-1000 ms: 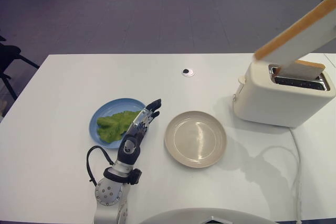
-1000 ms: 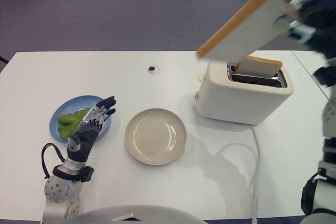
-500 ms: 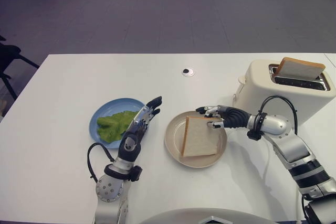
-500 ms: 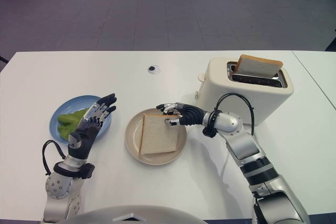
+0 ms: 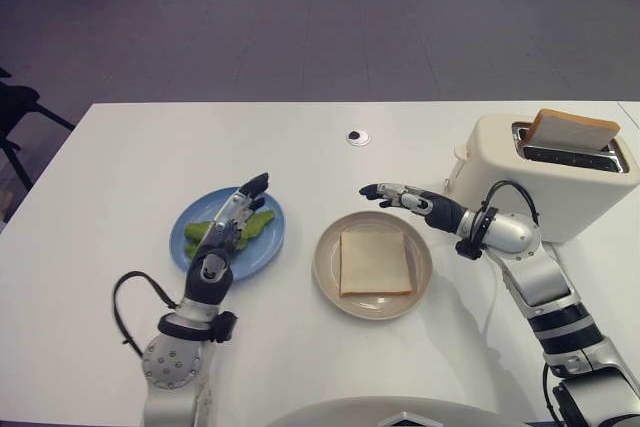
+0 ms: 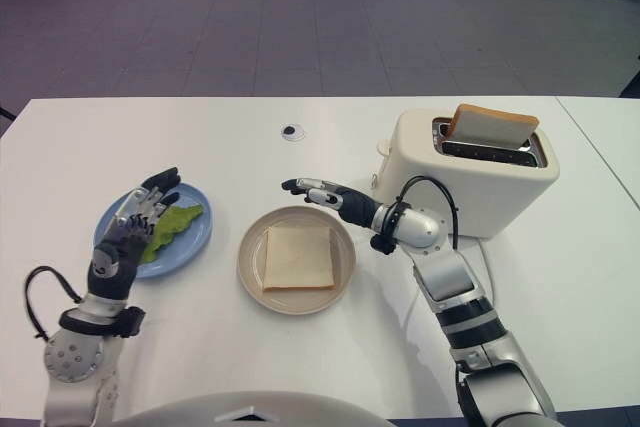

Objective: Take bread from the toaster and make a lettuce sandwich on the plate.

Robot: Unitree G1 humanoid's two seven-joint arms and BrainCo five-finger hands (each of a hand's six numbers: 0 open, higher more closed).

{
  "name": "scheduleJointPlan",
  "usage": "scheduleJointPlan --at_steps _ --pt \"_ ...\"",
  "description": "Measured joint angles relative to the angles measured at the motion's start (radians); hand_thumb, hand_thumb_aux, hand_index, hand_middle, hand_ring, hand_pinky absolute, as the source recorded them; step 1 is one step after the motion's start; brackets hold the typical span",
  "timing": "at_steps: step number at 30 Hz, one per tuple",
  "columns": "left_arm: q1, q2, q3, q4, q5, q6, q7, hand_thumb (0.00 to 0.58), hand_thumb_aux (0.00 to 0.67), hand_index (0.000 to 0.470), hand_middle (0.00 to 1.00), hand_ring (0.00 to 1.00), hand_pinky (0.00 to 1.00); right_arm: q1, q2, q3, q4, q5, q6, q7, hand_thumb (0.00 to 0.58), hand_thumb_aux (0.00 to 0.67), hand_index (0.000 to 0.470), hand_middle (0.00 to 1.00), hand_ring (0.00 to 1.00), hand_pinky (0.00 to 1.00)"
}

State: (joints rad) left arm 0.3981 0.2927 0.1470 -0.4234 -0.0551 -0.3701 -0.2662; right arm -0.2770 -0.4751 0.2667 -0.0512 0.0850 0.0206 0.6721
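plate (image 5: 323,263): bread (image 5: 375,261) | blue dish (image 5: 267,244): lettuce (image 6: 175,221) (left hand (image 5: 222,242) over it, fingers spread) | toaster (image 5: 520,187): slice (image 5: 572,130) | right hand (image 5: 405,197): fingers spread

Two bread slices: a flat slice (image 5: 375,261) at centre and an upright slice (image 5: 571,130) at the right edge. Two plates: a beige plate (image 5: 330,277) at centre and a blue plate (image 5: 268,242) left of it. One toaster (image 5: 530,187), right. One lettuce (image 6: 170,225) leaf, left. One small round disc (image 5: 356,136), upper centre. Two hands: left hand (image 5: 215,252), right hand (image 5: 405,199).
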Motion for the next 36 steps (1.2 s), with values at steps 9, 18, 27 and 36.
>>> scheduleJointPlan --at_steps 9,18,27,36 --pt "-0.145 0.356 0.089 0.257 0.775 0.079 0.203 0.000 0.000 0.000 0.00 0.00 0.00 0.139 0.008 -0.135 -0.127 0.139 -0.041 -0.001 0.000 0.000 0.000 0.00 0.00 0.00" --pt "-0.279 0.442 -0.105 0.580 0.978 0.109 0.313 0.482 0.394 0.276 0.00 0.00 0.00 0.205 0.047 -0.170 -0.170 0.190 -0.049 -0.006 0.000 0.000 0.000 0.00 0.00 0.00" --pt "-0.319 0.453 -0.170 0.617 0.935 0.093 0.378 0.580 0.670 0.470 0.00 0.00 0.00 0.213 0.069 -0.158 -0.165 0.181 -0.053 -0.002 0.000 0.000 0.000 0.00 0.00 0.00" --pt "-0.243 0.474 -0.062 0.412 0.901 0.121 0.467 0.580 0.670 0.470 0.00 0.00 0.00 0.211 0.079 -0.159 -0.152 0.177 -0.069 -0.005 0.000 0.000 0.000 0.00 0.00 0.00"
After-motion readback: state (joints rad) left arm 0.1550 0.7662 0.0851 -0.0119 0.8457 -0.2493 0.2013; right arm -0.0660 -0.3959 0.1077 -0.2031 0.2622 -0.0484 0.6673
